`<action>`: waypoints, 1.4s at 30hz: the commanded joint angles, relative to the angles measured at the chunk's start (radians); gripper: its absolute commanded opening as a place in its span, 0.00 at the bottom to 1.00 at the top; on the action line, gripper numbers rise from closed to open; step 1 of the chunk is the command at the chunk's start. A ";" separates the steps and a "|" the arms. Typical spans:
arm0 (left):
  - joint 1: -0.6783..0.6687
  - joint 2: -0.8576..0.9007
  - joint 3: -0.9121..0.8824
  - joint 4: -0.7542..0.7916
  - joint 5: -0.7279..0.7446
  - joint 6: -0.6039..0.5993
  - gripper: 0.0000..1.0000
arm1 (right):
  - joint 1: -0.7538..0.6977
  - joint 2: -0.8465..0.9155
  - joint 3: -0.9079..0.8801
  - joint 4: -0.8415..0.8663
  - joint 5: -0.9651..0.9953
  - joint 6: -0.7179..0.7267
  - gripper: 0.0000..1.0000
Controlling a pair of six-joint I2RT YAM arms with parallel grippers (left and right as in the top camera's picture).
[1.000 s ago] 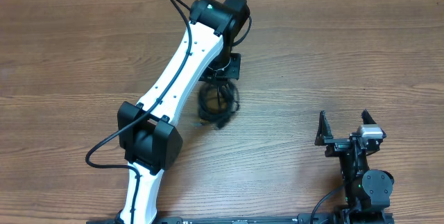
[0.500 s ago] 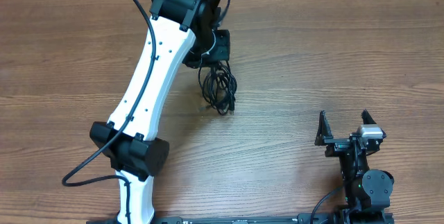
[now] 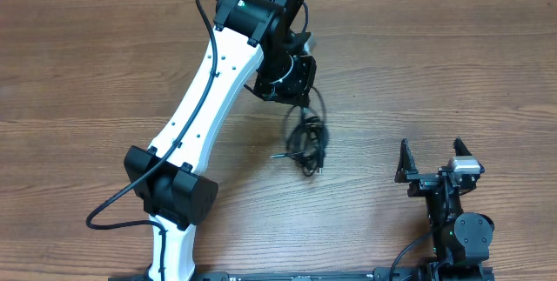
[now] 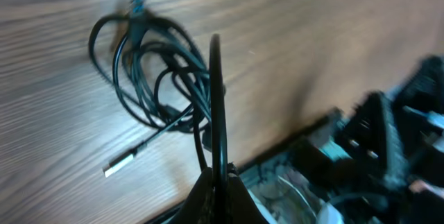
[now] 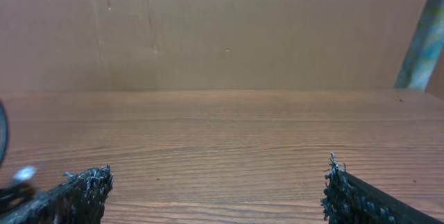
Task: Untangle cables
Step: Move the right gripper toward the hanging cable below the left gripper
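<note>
one tangled bundle of cables (image 3: pixel 306 142) hangs off my left gripper (image 3: pixel 298 100), which is clenched on a strand, around mid-table. my right gripper (image 3: pixel 431 152) sits released at the near right edge, well apart. bare table (image 3: pixel 452 55) stretches wide to the right and far side.

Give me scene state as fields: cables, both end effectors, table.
cables: one black tangled bundle, mid-table, loops overlapping
loose end: silver-tipped plug sticking out from the bundle
left end effector: shut on a strand of the cables
right end effector: open, empty, near the table's front edge, apart from the cables
table: wood-grain top
</note>
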 commanded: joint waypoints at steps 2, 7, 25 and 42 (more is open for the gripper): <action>0.004 -0.018 0.011 -0.001 0.111 0.072 0.04 | 0.001 -0.010 -0.010 0.017 -0.181 0.088 1.00; 0.003 -0.018 0.011 0.009 0.112 0.071 0.04 | 0.001 -0.010 -0.010 0.045 -0.547 0.262 1.00; 0.002 -0.018 0.011 0.016 0.111 0.072 0.04 | -0.001 -0.010 0.076 0.498 -0.716 0.721 1.00; -0.029 -0.018 0.011 0.070 0.116 0.072 0.04 | 0.000 0.431 0.876 -0.439 -0.565 0.413 1.00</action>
